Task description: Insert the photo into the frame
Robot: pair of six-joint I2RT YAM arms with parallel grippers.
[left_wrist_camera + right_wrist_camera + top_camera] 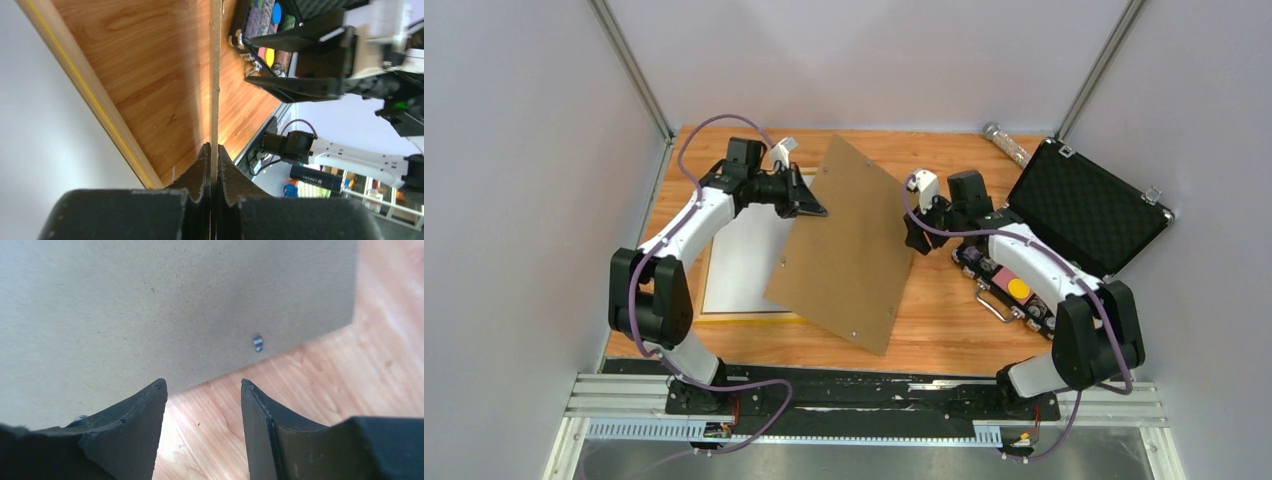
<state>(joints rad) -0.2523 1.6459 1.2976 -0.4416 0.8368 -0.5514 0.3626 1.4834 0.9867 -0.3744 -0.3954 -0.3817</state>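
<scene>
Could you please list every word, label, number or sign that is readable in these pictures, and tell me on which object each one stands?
No text here can be read with certainty.
The dark tube in the left wrist view: pale marks, perhaps lettering, too blurred to read.
The brown board: no print, only small metal clips.
The black case and the coloured things in it: no legible letters.

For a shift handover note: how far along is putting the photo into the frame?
Done: the brown backing board is off the frame, tilted up. In hand: the left claw is shut on its edge; the right claw stands open at the opposite edge. Left: only a white sheet shows in the frame, no printed picture, but the photo seems to be in already, its white back up; only refitting the board seems outstanding.
</scene>
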